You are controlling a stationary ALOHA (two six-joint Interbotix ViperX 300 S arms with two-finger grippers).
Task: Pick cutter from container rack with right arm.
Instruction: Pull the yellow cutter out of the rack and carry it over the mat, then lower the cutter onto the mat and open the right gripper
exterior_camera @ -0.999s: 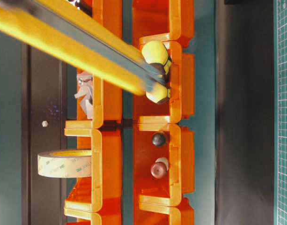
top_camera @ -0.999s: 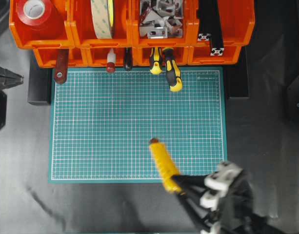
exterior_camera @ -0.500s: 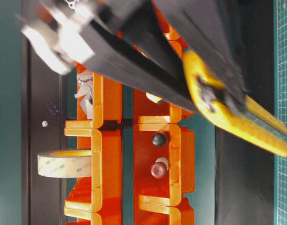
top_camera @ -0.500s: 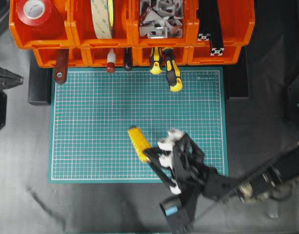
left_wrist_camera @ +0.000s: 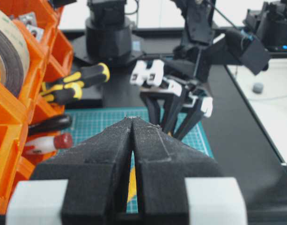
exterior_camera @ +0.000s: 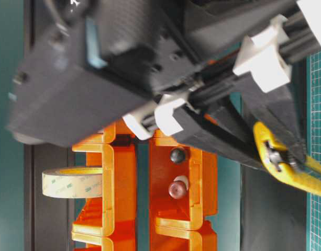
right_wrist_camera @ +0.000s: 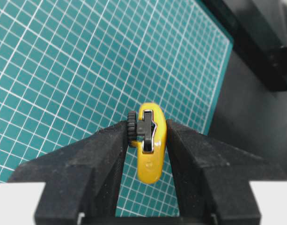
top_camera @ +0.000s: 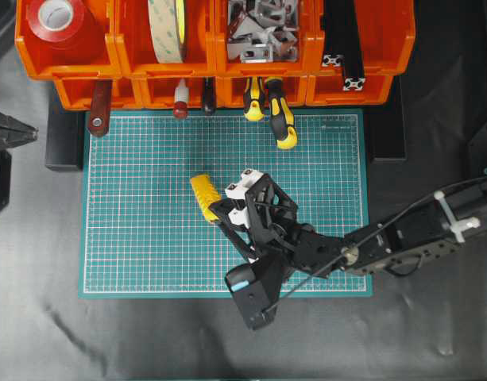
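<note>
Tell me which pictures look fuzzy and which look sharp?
Table-level view: the right arm looms huge and fuzzy, too near the lens. Left wrist view: the near fingers are soft. Right wrist view: the cutter is crisp. Overhead view: everything is sharp.

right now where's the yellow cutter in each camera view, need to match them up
Overhead: cutter left of centre on the green cutting mat, in the right gripper.
Table-level: lower right edge, under the black fingers.
Left wrist: only a yellow sliver behind the shut left gripper.
Right wrist: centre, clamped end-on.
Shared landmark: the mat's white grid.
</note>
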